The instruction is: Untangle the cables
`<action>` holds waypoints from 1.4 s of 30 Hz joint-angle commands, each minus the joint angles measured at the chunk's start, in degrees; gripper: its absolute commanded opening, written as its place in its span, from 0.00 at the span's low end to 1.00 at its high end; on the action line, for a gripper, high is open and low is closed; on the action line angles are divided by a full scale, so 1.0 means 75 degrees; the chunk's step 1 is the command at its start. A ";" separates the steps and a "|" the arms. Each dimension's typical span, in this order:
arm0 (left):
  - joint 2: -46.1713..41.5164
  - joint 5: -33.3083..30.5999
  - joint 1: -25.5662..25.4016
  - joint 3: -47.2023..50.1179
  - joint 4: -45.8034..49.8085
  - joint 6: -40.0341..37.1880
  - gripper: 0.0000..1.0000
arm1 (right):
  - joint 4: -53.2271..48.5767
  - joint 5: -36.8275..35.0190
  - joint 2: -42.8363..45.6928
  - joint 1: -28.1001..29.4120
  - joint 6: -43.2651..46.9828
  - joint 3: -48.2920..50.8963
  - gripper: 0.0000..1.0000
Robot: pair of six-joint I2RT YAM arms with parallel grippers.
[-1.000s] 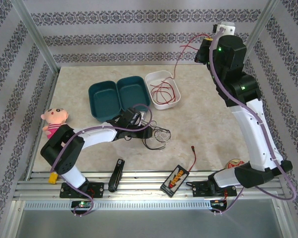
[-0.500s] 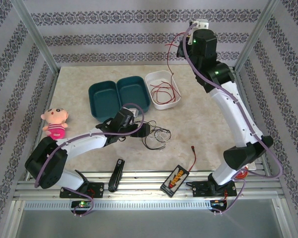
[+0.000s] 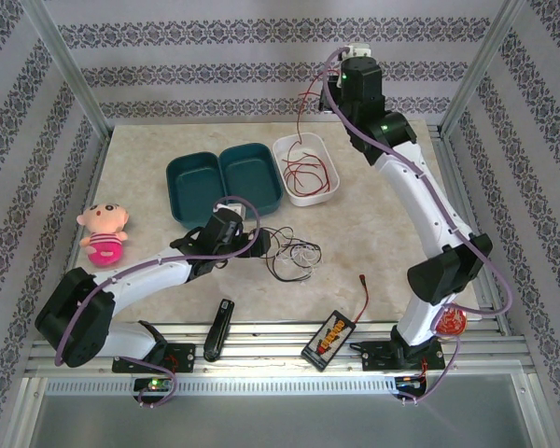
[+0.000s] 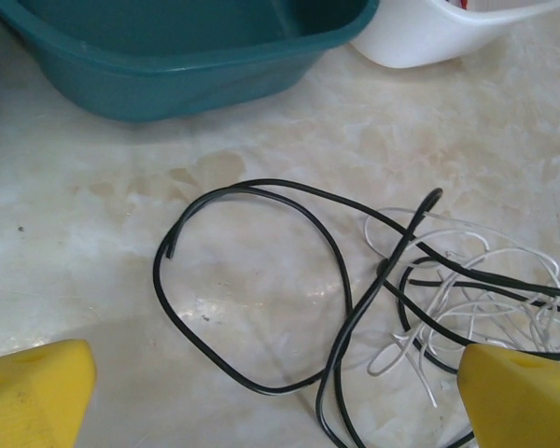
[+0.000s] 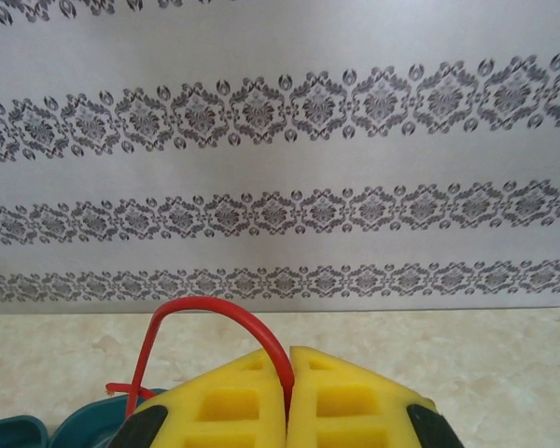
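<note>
Red cable is clamped between the closed yellow fingers of the right gripper, held high behind the white tray, and trails down into that tray. On the near side of the tray, the black cable and white cable lie tangled on the tabletop, with the left gripper spread apart just over them.

There are a red cable, black cable, white cable (teal tub).
</note>
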State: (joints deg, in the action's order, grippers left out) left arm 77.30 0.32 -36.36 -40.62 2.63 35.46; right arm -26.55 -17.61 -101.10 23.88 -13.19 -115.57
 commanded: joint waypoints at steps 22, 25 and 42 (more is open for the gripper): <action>0.0504 0.0395 0.0476 -0.0080 -0.0039 0.0319 0.99 | -0.1699 -0.0591 -0.1658 -0.0589 -0.0214 0.0365 0.00; 0.0622 0.0501 0.0497 -0.0060 -0.0139 0.0349 0.99 | -0.2105 -0.0457 -0.1837 -0.0692 -0.0375 0.0323 0.00; 0.0947 0.0684 0.0559 -0.0070 -0.0177 0.0334 0.99 | -0.3213 -0.0722 -0.2236 -0.1234 -0.1251 0.0277 0.00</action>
State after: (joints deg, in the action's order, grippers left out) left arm 83.46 4.58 -33.19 -39.99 2.17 37.85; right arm -49.65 -21.19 -117.93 15.07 -21.30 -113.49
